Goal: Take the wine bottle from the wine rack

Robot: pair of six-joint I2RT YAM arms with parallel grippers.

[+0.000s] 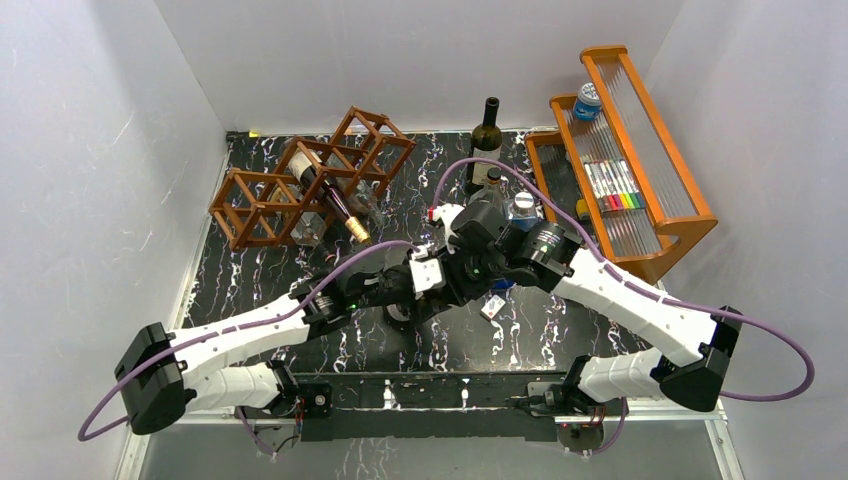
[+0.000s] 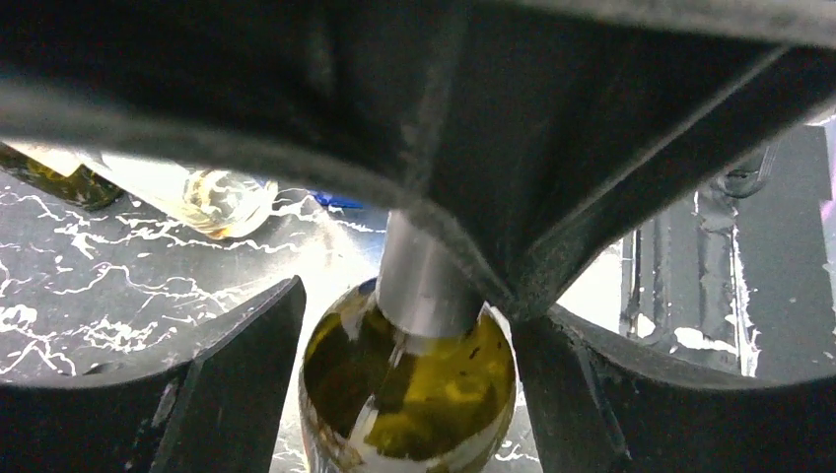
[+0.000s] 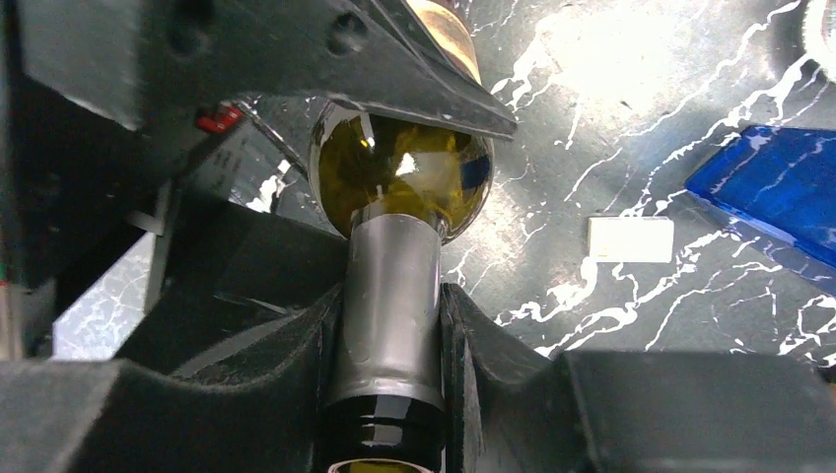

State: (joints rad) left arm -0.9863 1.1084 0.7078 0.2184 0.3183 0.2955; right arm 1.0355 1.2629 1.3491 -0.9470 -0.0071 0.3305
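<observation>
Glass, olive-green and round-shouldered, makes the wine bottle [image 3: 399, 172]; smooth grey foil covers its neck. The right claw [image 3: 392, 330] is clamped on that neck, over the middle of the black, white-veined desk [image 1: 240, 275]. The left claw [image 2: 404, 335] straddles the bottle's shoulder; it is open, not pressing. One reddish wooden lattice wine rack [image 1: 262, 205], far left, carries one other dark bottle [image 1: 325, 190].

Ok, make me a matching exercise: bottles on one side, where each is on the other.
1 olive-green glass bottle with silver foil neck
2 gold-capped dark glass bottle
3 tall dark black-topped glass bottle

A resting in the reddish-brown wooden lattice wine rack
B standing upright by the back wall
C neck clamped in the right gripper

Pairs: 1-C, 2-A, 3-B
</observation>
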